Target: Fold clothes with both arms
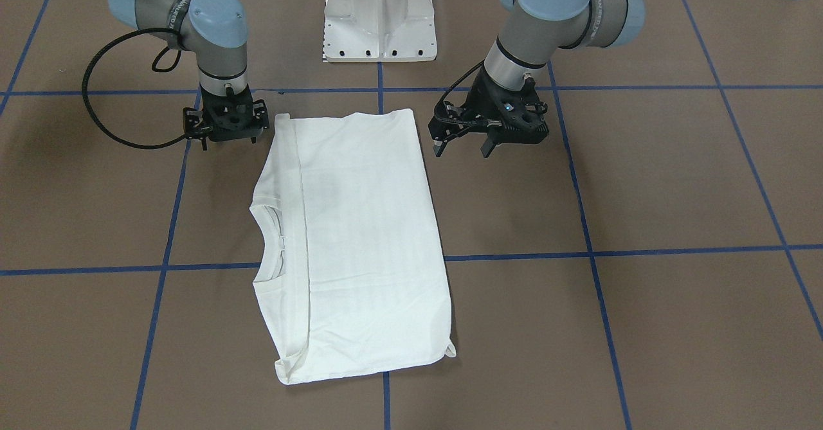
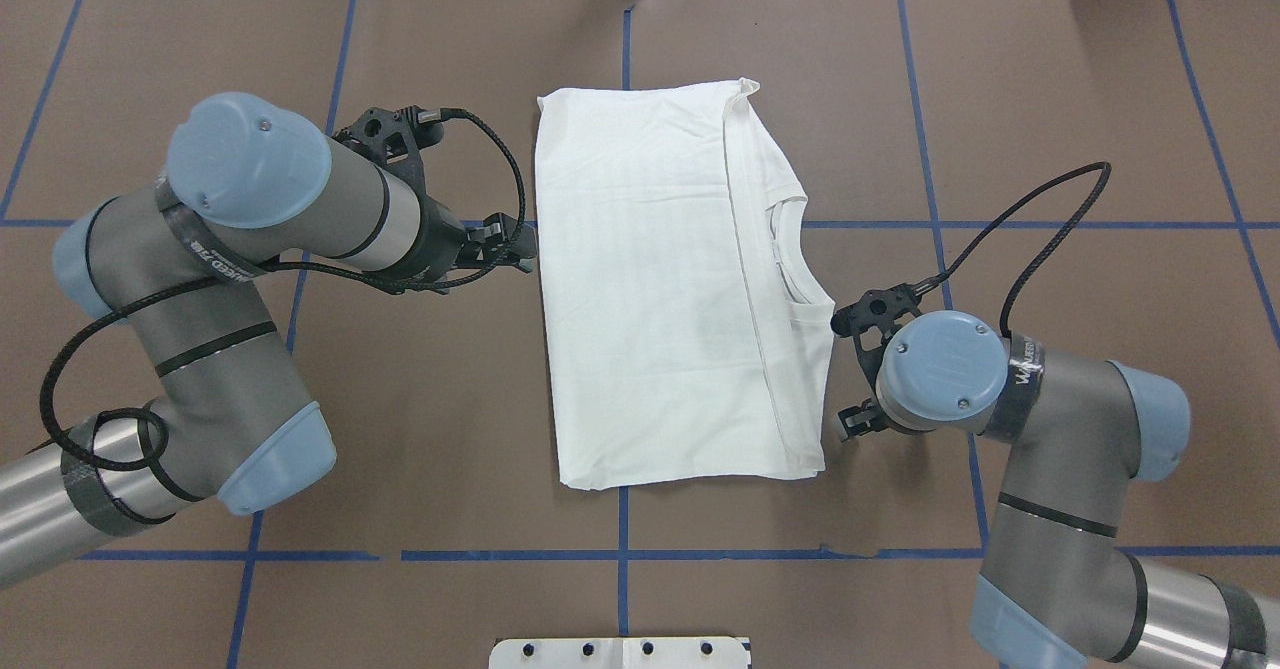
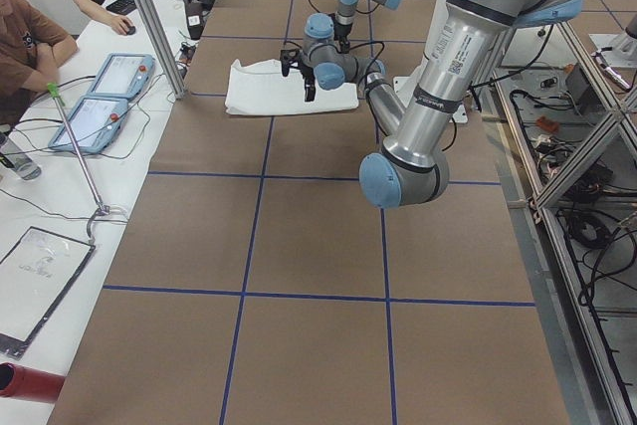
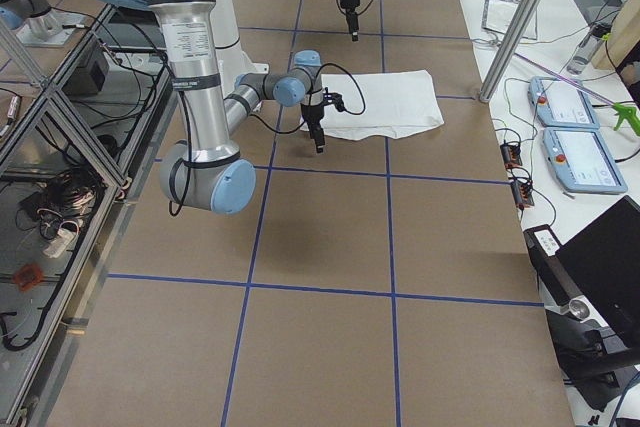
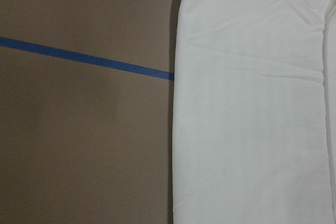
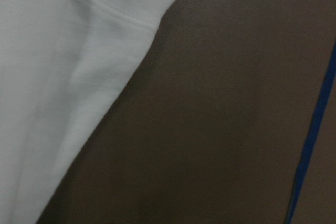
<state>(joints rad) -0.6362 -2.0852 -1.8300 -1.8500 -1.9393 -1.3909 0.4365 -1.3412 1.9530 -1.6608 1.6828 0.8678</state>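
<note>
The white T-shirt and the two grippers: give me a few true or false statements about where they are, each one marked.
1. The T-shirt lies folded flat on the table. True.
2. The left gripper is clamped on the T-shirt. False: it is open, beside the T-shirt's edge.
3. The collar is on the right gripper's side. True.
4. The right gripper hangs over the T-shirt's middle. False: it is off the T-shirt, beside a corner.

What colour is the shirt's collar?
White, the collar matches the rest of the T-shirt; the exterior front-facing view shows it best.
</note>
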